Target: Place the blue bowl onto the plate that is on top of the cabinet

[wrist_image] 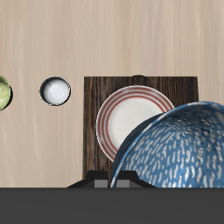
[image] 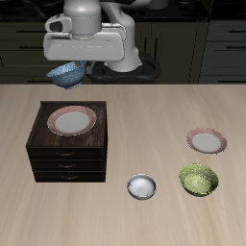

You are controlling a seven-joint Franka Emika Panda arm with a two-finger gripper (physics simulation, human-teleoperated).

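Note:
The blue bowl (image: 64, 73) with its mottled blue-and-white pattern hangs tilted in the air, held by my gripper (image: 69, 65), whose fingers are shut on its rim. It is above and a little behind the dark brown cabinet (image: 67, 154). The plate (image: 71, 120), cream-white with a reddish-brown rim, lies on the cabinet's top. In the wrist view the blue bowl (wrist_image: 179, 149) fills the near field and partly covers the plate (wrist_image: 122, 118) on the cabinet (wrist_image: 96, 87). The fingertips show at the bottom of that view, at the bowl's rim.
A pink-rimmed plate (image: 207, 141), a green speckled bowl (image: 199, 180) and a small grey-white bowl (image: 142, 186) lie on the table nearer the front edge. The wrist view shows the grey-white bowl (wrist_image: 54, 90) and an edge of the green bowl (wrist_image: 3, 92).

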